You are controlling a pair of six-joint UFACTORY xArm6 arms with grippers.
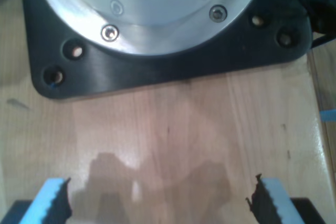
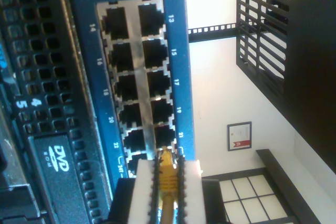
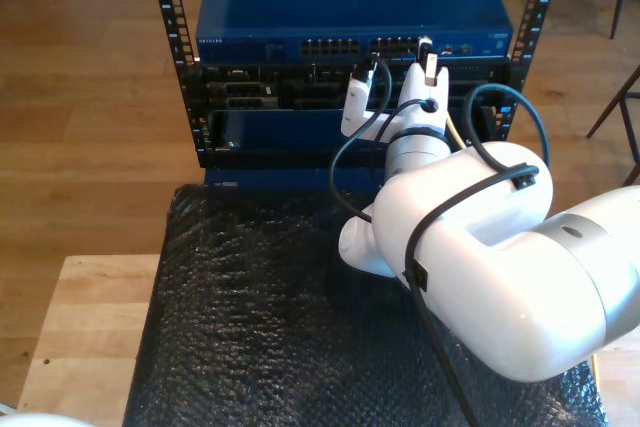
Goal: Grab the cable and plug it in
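Right up against the rack now: the second gripper (image 2: pixel 167 192) has its two white ribbed pads (image 2: pixel 140 195) closed on the long thin yellow network cable (image 2: pixel 167 178), which runs straight up between them in the second wrist view. The cable's small clear plastic plug (image 2: pixel 167 157) pokes out beyond the pads and sits at the mouth of a socket at the near end of the port block; whether it is fully seated cannot be told. That port block is a double column of dark square sockets set in the blue metal network switch (image 2: pixel 84 45), with white numbers beside them. Alongside the switch lies a black perforated server panel (image 2: pixel 37 87) carrying a DVD label.

From the exterior view, the big white arm (image 3: pixel 480 247) reaches in from the exterior view's right, stretched across the black bubbly mat (image 3: pixel 250 327) toward the black rack frame (image 3: pixel 175 37). Its wrist narrows to the gripper (image 3: pixel 400 82), whose white fingers point at the front of the switch (image 3: pixel 340 7), near the row of ports. Thick black cables (image 3: pixel 500 112) loop over the arm's body.

Over in the first wrist view, the first gripper (image 1: pixel 157 203) hangs with its blue-padded fingers (image 1: pixel 52 198) spread wide and nothing between them, above a pale wooden tabletop (image 1: pixel 184 124). Ahead of it is a black square base plate (image 1: pixel 173 72) with a bolted silver metal ring (image 1: pixel 157 19) on top.
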